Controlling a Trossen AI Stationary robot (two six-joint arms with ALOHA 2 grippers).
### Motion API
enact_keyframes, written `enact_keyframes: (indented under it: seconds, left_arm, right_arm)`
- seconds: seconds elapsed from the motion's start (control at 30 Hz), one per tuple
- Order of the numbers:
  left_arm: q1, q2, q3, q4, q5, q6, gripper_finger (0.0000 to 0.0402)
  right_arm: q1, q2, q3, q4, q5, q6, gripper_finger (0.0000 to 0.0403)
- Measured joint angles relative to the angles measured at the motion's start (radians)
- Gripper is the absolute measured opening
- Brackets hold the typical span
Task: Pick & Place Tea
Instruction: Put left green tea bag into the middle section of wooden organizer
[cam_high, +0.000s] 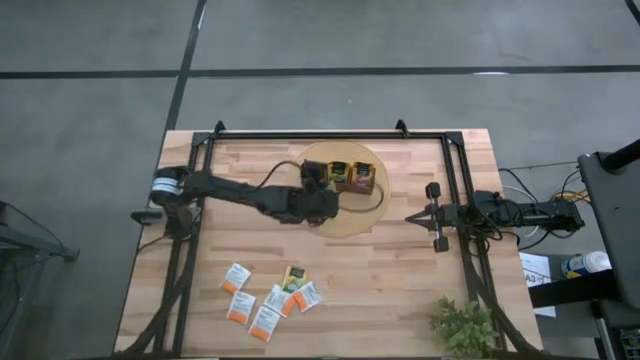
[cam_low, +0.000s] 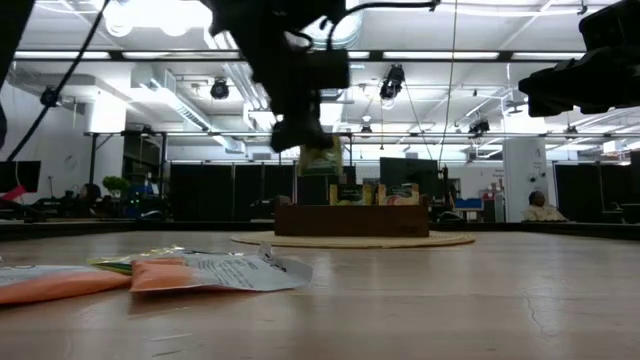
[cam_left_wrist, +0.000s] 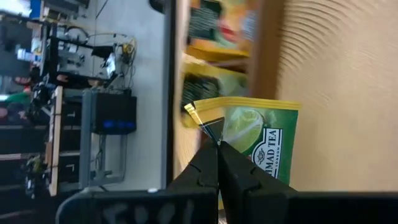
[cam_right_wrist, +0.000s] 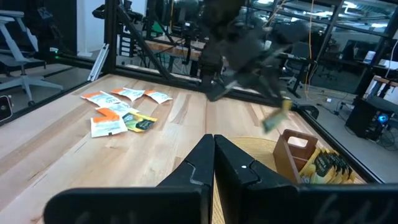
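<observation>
The left end effector (cam_left_wrist: 217, 144) is clamped on a green packet (cam_left_wrist: 261, 140) by its corner, above the tray (cam_high: 352, 177) at frame centre. Align over a compartment, lower, then release. The right end effector (cam_high: 413, 216) waits closed, right of the mat (cam_high: 345, 222).

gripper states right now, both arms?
left gripper: closed on a yellow-green tea packet, above the wooden tray.
right gripper: closed, holding nothing, waiting at the table's right side.

light: bright overhead | low view: ceiling glare | wrist views: motion blur
</observation>
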Motion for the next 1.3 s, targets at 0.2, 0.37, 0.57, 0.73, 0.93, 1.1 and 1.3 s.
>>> enact_keyframes:
  seconds: [0.2,0.37,0.57,0.73,0.93,1.1,1.3]
  left_arm:
    - [0.074,0.101,0.141,0.002,-0.002,0.006,0.0000]
    - [0.101,0.189,0.210,0.018,-0.002,0.007,0.0000]
    - [0.108,0.247,0.228,0.093,-0.030,0.063,0.0000]
    - [0.114,0.260,0.227,0.120,-0.031,0.067,0.0000]
    - [0.119,0.282,0.226,0.144,-0.031,0.073,0.0000]
    - [0.120,0.288,0.208,0.198,-0.033,0.125,0.0000]
    - [0.122,0.283,0.191,0.194,-0.053,0.161,0.0000]
  right_arm:
    - [0.000,0.000,0.000,0.000,0.000,0.000,0.0009]
    - [0.000,0.000,0.000,0.000,0.000,0.000,0.0009]
    - [0.000,0.000,0.000,0.000,0.000,0.000,0.0009]
    - [0.000,0.000,0.000,0.000,0.000,0.000,0.0009]
    - [0.000,0.000,0.000,0.000,0.000,0.000,0.0009]
    - [0.000,0.000,0.000,0.000,0.000,0.000,0.0009]
    - [0.000,0.000,0.000,0.000,0.000,0.000,0.0009]
